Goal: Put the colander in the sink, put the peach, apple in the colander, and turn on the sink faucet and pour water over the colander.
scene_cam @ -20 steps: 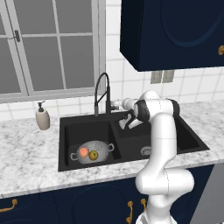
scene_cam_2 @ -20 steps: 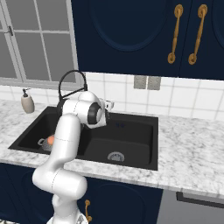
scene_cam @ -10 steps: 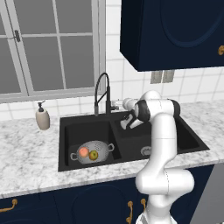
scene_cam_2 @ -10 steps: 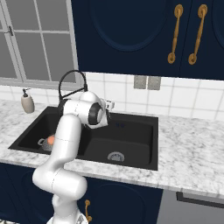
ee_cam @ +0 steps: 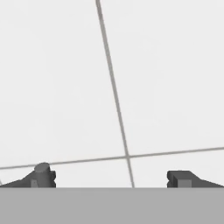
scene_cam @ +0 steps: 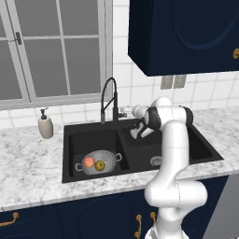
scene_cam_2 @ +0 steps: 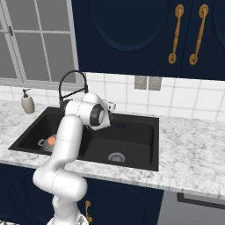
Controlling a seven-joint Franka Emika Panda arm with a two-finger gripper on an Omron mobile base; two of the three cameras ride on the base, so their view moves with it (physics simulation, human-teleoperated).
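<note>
The silver colander (scene_cam: 106, 158) sits in the left basin of the black sink (scene_cam: 198, 145). Inside it lie the orange-pink peach (scene_cam: 89, 162) and the yellow-green apple (scene_cam: 99, 165). The black gooseneck faucet (scene_cam: 109, 99) rises behind the divider, and no water runs from it. My gripper (scene_cam: 125, 112) hovers just right of the faucet's base, pointing at the tiled wall. It is open and holds nothing, as the wide-apart tips (ee_cam: 113, 177) show. From the right, my arm hides most of the colander (scene_cam_2: 43, 143), while the peach (scene_cam_2: 51, 139) and the faucet's arch are visible.
A beige soap dispenser (scene_cam: 45, 125) stands on the white marbled counter (scene_cam: 28, 161) left of the sink. Behind the counter are a window (scene_cam: 51, 46) and a tiled wall. Dark blue upper cabinets (scene_cam: 186, 32) hang above the right side.
</note>
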